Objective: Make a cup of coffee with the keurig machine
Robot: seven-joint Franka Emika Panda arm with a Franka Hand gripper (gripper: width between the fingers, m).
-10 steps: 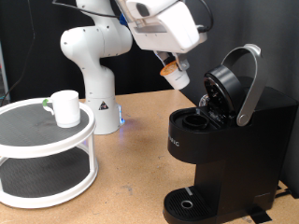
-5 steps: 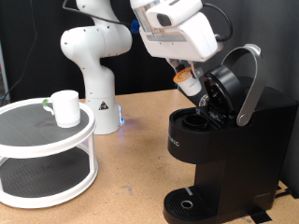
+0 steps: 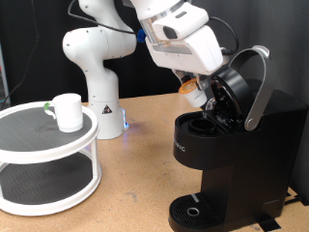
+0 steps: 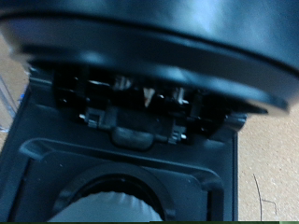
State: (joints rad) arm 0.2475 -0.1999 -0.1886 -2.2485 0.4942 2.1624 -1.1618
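The keurig machine (image 3: 246, 145) stands at the exterior view's right with its lid (image 3: 254, 82) raised and its pod chamber (image 3: 202, 124) open. My gripper (image 3: 196, 91) is shut on a small white pod with an orange top (image 3: 197, 94), tilted just above the chamber and close to the raised lid. The cup (image 3: 68, 111) stands upright on the top tier of a round white stand (image 3: 39, 135) at the exterior view's left, far from the gripper. The wrist view shows the open chamber ring (image 4: 112, 191) and the lid's underside (image 4: 149, 37); my fingers do not show there.
The white robot base (image 3: 99, 72) stands at the back between the stand and the machine. The machine's round drip base (image 3: 193, 210) holds nothing. The wooden table (image 3: 135, 184) is bare between the stand and the machine.
My gripper has carried the pod to the exterior view's right and slightly down, from beside the machine to just above the open chamber. The cup and machine have not moved.
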